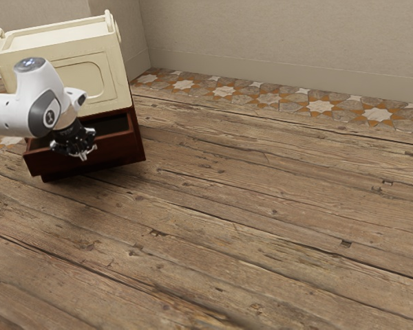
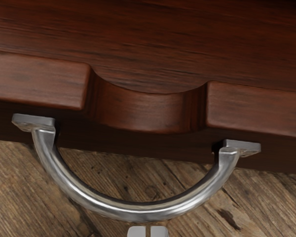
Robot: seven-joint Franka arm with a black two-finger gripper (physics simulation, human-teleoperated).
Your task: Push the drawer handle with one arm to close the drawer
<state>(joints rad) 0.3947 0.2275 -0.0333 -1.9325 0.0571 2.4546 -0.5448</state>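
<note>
My gripper [image 1: 83,157] hangs pointing down at the front of the pulled-out dark red-brown drawer [image 1: 117,147] in the exterior view. In the wrist view the curved silver handle [image 2: 138,211] bows out from the drawer's front [image 2: 256,111], which has a rounded notch in its top edge. The gripper [image 2: 148,232] has its two pale fingertips nearly together, just outside the middle of the handle's curve, with nothing seen between them. Whether they touch the handle cannot be told. The drawer stands open, its dark inside partly visible.
Above the drawer rises the cream cabinet body [image 1: 110,65], with the white arm [image 1: 27,113] in front of it. Wooden planks [image 1: 261,206] spread around the cabinet, and a patterned tile strip [image 1: 316,105] runs along the wall [image 1: 275,41].
</note>
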